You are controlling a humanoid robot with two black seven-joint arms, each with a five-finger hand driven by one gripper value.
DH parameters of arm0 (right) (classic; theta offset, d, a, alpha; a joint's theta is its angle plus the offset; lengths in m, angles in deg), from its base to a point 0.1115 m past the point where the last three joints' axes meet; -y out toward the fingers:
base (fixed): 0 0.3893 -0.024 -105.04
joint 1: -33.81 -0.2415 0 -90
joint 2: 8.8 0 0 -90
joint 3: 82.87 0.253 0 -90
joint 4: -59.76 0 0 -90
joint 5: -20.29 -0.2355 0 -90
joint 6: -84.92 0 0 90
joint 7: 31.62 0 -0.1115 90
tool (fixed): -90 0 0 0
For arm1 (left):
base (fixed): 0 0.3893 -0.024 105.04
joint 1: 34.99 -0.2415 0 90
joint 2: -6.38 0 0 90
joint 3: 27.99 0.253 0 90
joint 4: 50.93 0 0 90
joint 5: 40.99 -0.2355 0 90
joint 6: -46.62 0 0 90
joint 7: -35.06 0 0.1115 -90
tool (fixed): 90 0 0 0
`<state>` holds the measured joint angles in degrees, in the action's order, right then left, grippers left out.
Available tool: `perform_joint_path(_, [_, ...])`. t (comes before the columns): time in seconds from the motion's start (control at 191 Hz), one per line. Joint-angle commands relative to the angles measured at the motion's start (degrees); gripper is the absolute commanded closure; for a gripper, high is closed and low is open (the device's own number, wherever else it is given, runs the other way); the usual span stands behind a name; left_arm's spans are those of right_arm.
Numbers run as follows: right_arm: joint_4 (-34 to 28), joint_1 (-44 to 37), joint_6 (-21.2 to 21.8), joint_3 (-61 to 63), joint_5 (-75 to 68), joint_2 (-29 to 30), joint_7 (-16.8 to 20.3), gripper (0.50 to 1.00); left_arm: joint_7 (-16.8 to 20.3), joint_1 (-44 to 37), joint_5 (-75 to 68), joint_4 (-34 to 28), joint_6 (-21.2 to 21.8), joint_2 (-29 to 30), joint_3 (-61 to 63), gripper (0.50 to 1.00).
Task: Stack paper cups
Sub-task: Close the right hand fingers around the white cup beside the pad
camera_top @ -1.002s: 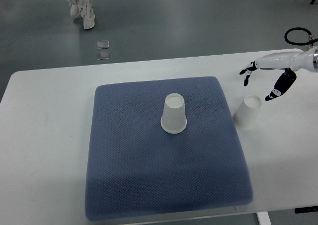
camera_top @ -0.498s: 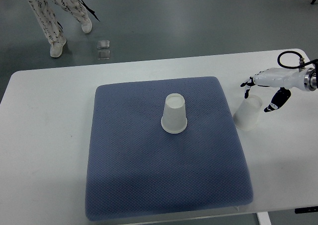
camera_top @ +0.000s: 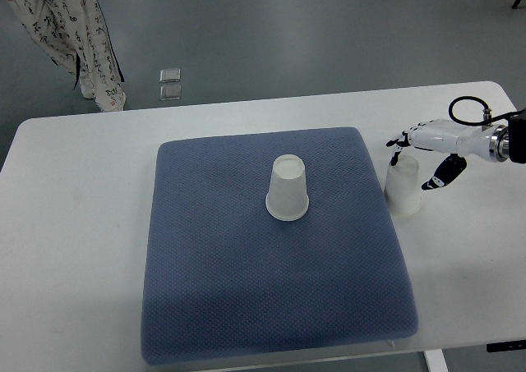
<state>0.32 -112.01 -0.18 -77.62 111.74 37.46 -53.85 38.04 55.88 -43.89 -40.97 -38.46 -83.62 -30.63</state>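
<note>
From the top view, the right hand (camera_top: 417, 158) reaches in over the desk (camera_top: 82, 224) with its fingers spread, straddling the top of an upside-down paper cup (camera_top: 403, 189) that stands on the bare desk just beside the right edge of the blue mat (camera_top: 246, 306). Fingertips sit on either side of the cup's base, but I cannot tell whether they touch it; nothing is gripped yet. A second upside-down cup (camera_top: 288, 189) stands near the middle of the mat, well apart from the first. To do this step well, the hand should probably settle lower around the cup wall and close gently so the thin paper does not crush, then lift straight up before carrying it over the mat's cup. The left hand is out of sight.
</note>
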Motion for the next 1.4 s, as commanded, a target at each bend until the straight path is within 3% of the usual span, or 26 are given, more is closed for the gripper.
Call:
perform_joint_path(0.0, [-0.06,-1.05,0.37,0.11,-0.48,-1.52,-0.27,0.591,0.01,0.01,0.00,-0.02,0.00,0.00,0.00,0.500])
perform_joint_path(0.362, [-0.86,-3.33,1.60,0.29,-0.92,-3.90,-0.36,0.589,0.01,0.01,0.00,-0.02,0.00,0.00,0.00,0.500])
perform_joint_path(1.395, [-0.77,-0.34,0.19,0.37,-1.89,-0.12,-0.27,0.589,0.01,0.01,0.00,0.07,0.00,0.00,0.00,0.500])
